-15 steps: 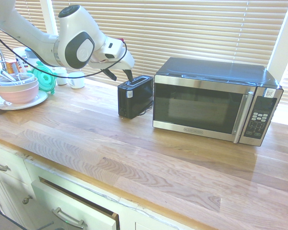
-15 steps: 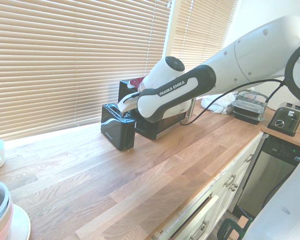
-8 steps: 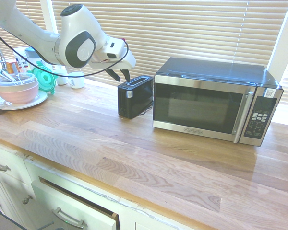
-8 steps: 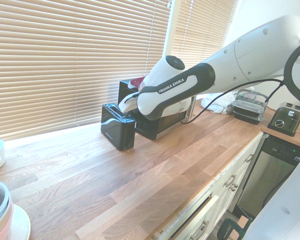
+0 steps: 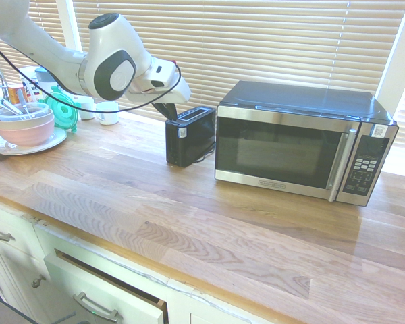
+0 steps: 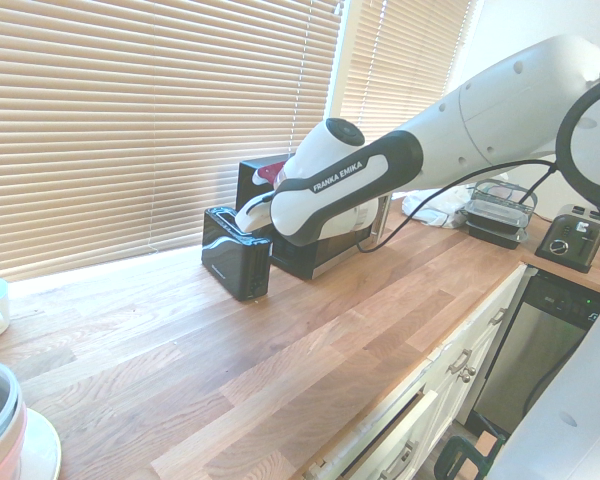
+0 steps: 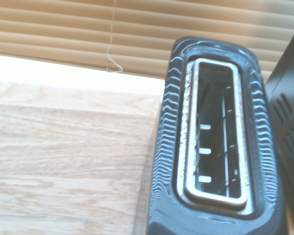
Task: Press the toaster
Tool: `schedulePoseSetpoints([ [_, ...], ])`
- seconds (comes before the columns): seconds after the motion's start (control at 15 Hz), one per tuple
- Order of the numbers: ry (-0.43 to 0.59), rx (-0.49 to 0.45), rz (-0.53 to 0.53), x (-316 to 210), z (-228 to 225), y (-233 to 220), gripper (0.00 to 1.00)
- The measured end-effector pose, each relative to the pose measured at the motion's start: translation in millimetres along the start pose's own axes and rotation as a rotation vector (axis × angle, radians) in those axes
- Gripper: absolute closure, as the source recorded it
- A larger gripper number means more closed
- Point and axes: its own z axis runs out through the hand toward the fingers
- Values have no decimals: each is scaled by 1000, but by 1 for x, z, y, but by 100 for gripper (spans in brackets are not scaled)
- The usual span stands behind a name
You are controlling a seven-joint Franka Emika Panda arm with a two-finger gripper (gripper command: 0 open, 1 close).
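The toaster (image 5: 189, 135) is a small narrow black box with a silver slotted top, standing on the wooden counter just left of the microwave (image 5: 297, 142). It also shows in the second exterior view (image 6: 235, 255), and from straight above in the wrist view (image 7: 215, 137), its slot empty. My gripper (image 5: 168, 110) hangs just above the toaster's front left end, away from the blinds. Its dark fingers are drawn together, with nothing between them. I cannot tell whether they touch the toaster.
The microwave stands close against the toaster's right side. Stacked bowls on a plate (image 5: 23, 128), a teal item (image 5: 64, 111) and a white cup (image 5: 108, 113) sit at the counter's left. Window blinds (image 5: 256, 40) run behind. Containers (image 6: 500, 215) sit at the far end.
The gripper's fingers have come together from wide open. The hand has sunk slightly toward the toaster's front end.
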Motion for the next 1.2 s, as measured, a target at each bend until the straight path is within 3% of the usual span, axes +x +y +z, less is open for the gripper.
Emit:
schedulePoseSetpoints([
  [1.2,10,9,-17,-9,0,16,100],
])
